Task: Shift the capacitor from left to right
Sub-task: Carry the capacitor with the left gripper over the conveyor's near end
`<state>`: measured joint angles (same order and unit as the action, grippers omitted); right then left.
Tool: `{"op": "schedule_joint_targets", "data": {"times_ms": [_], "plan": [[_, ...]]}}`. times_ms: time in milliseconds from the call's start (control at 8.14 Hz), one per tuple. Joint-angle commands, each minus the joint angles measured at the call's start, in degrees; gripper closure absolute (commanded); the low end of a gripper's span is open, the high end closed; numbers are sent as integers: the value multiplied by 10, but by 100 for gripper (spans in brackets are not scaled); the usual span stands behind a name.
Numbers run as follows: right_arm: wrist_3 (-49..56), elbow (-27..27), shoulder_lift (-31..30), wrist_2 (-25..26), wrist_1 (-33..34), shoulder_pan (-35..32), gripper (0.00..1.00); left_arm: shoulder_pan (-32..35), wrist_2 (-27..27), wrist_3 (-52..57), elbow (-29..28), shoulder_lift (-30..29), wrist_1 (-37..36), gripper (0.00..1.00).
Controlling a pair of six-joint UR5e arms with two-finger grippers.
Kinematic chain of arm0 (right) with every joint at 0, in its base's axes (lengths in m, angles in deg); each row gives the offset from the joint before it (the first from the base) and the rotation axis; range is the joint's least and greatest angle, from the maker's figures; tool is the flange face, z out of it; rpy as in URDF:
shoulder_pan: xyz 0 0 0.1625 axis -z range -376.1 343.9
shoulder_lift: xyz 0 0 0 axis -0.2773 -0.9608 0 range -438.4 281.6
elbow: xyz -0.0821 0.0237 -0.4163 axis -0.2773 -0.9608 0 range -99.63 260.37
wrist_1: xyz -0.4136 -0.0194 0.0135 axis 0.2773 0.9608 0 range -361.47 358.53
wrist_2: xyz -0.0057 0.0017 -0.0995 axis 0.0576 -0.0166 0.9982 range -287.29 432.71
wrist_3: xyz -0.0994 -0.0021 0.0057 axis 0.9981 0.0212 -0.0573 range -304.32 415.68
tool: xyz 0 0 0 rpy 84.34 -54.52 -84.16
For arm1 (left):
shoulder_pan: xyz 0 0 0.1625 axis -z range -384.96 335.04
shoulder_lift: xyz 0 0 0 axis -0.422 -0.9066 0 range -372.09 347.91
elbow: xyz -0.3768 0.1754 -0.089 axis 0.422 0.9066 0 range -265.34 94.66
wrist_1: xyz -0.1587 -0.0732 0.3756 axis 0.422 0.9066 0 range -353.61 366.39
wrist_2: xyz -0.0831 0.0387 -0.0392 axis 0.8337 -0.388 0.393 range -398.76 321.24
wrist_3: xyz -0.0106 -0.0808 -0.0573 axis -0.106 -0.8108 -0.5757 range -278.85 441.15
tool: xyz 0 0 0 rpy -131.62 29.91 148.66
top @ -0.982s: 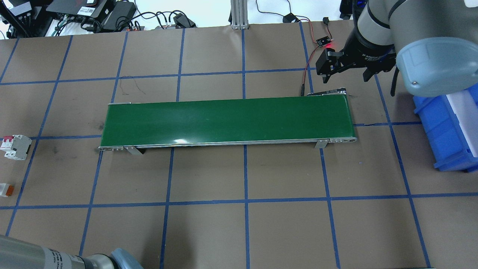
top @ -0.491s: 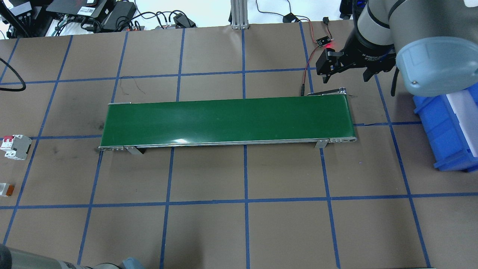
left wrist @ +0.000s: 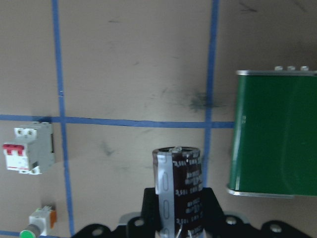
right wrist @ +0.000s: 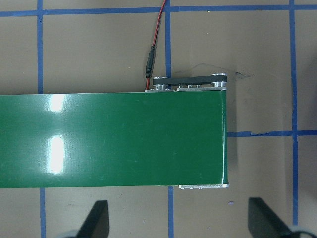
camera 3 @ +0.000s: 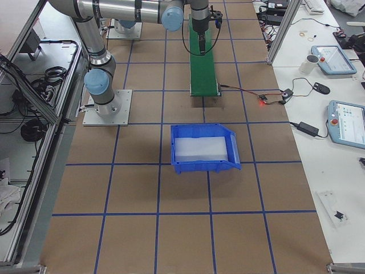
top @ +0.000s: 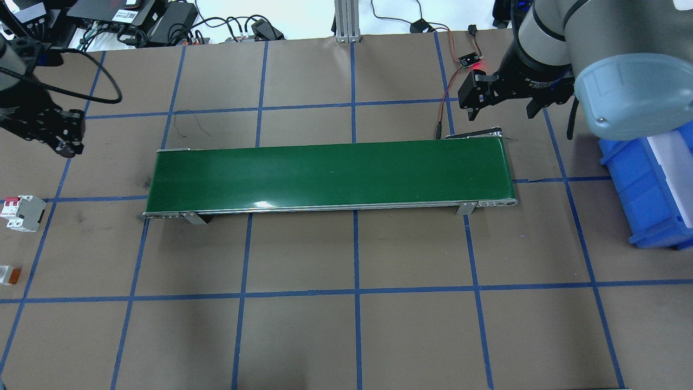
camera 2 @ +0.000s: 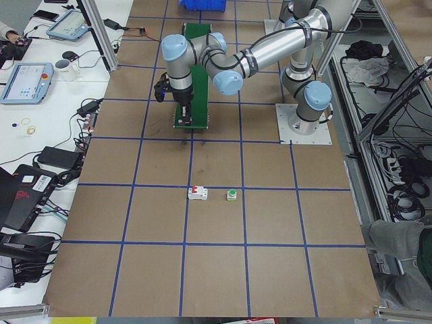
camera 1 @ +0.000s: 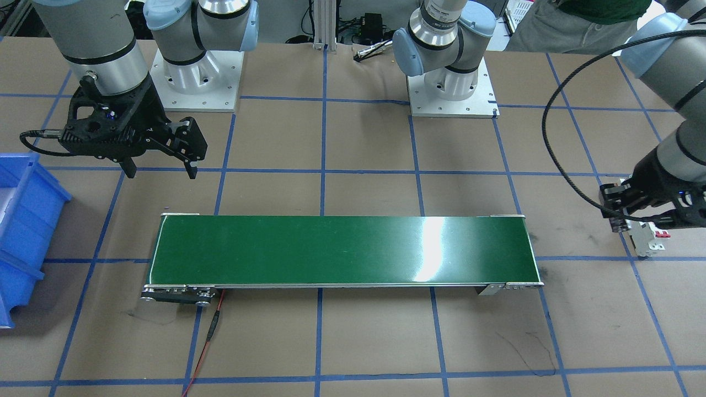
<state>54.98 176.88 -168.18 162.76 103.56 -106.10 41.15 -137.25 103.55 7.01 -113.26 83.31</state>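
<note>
The capacitor (left wrist: 178, 191), a black stubby cylinder with a pale grey stripe, stands upright between the jaws of my left gripper (left wrist: 177, 210), which is shut on it. In the overhead view this gripper (top: 66, 142) hangs above the table, left of the green conveyor belt (top: 330, 173) and apart from it. In the front-facing view the left gripper (camera 1: 620, 220) is right of the belt (camera 1: 342, 251). My right gripper (top: 476, 100) is open and empty beyond the belt's right end. Its fingers (right wrist: 96, 220) frame the belt end (right wrist: 148, 141).
A white breaker with red switches (top: 21, 213) and a small white button (top: 8, 274) sit at the table's left edge; both show in the left wrist view (left wrist: 29, 148) (left wrist: 39, 223). A blue bin (top: 649, 184) stands at the right. A red wire (right wrist: 153, 44) runs to the belt.
My left arm has left the bottom left corner of the overhead view and swung forward. Its gripper now shows at the upper left, near the belt's left end. The right arm has not moved.
</note>
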Motion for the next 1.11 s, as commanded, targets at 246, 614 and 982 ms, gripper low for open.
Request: {"op": "schedule_joint_targets", "data": {"times_ms": [246, 614, 982], "plan": [[0, 0, 0, 0, 0, 0, 0, 109, 21, -32, 30, -5, 15, 99], [0, 0, 0, 0, 0, 0, 0, 120, 22, -12, 73, -28, -36, 93], [0, 0, 0, 0, 0, 0, 0, 120, 49, -20, 76, -57, -79, 92]]}}
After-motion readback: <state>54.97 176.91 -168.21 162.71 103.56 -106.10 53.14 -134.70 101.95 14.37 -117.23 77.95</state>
